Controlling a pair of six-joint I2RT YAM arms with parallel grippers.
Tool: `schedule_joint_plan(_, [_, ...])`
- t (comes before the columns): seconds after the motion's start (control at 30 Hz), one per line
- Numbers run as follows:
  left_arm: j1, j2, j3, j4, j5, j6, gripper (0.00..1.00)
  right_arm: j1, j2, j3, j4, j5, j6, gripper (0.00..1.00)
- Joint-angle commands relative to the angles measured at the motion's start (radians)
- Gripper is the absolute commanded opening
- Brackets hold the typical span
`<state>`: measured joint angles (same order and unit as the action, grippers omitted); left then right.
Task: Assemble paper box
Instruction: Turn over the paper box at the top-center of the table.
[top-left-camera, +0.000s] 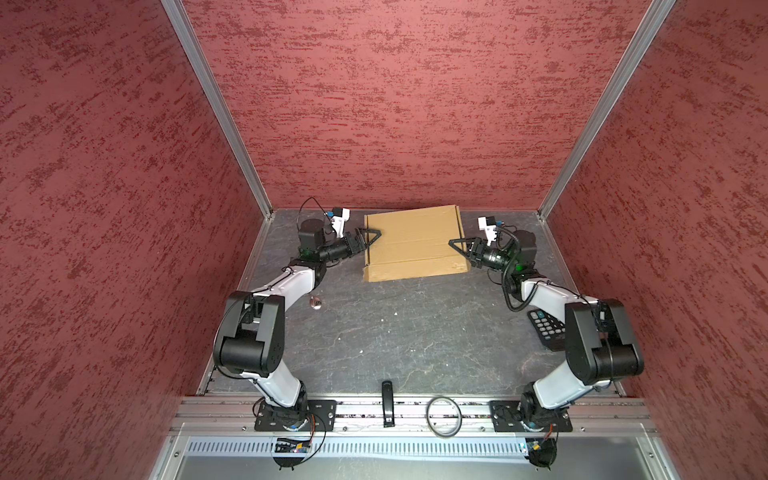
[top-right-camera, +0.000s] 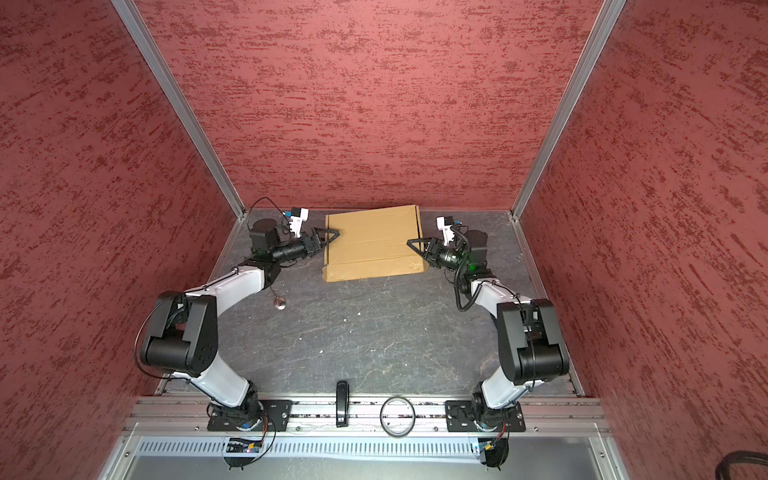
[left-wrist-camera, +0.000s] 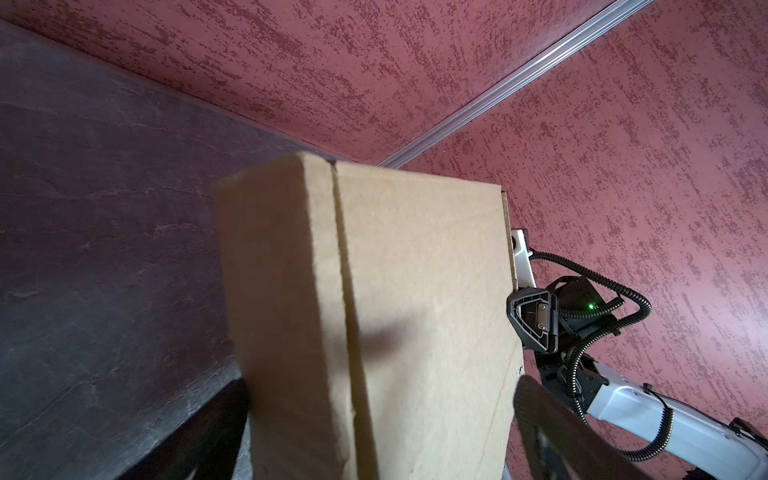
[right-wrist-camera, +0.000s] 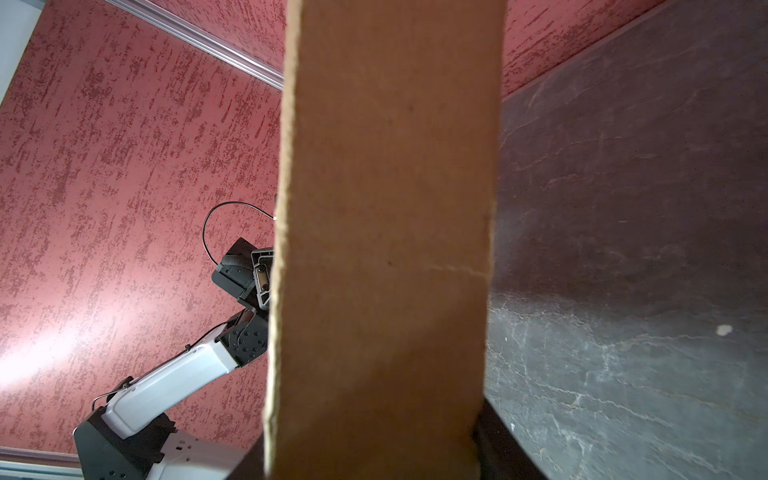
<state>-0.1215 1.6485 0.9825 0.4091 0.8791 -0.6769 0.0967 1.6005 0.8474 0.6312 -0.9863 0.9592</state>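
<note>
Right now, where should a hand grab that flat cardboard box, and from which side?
Probably by a side edge, approached level from that side. The paper box lies shallow and closed, so its thin height fits a hand; its broad top would not. The right hand pinches one edge; the left hand stands open at the other.

Both arms rise from their bases at the near edge, elbows bent outward and forearms angled inward, so the two wrists face each other across the far part of the worktop. The left arm (top-left-camera: 291, 284) holds its wrist roughly level; the left end effector (top-left-camera: 374, 237) has its jaws spread to their widest, straddling the left edge of the paper box (top-left-camera: 415, 241). The right arm (top-left-camera: 548, 293) mirrors it; the right end effector (top-left-camera: 456, 245) has its jaws about half apart, clamped on the box's right side
</note>
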Motion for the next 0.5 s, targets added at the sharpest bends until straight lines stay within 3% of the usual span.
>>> schedule_joint_plan(0.0, [0.003,0.001,0.025,-0.015,0.061,-0.003,1.0,0.018,-0.039,0.015,0.058,-0.038,0.027,0.5])
schedule_joint_plan(0.37, [0.017,0.016,0.042,-0.023,0.066,-0.007,1.0,0.014,-0.059,0.022,0.079,-0.043,0.042,0.49])
schedule_joint_plan(0.47, [0.017,0.032,0.04,0.053,0.092,-0.066,1.0,0.014,-0.057,0.024,0.084,-0.044,0.044,0.49])
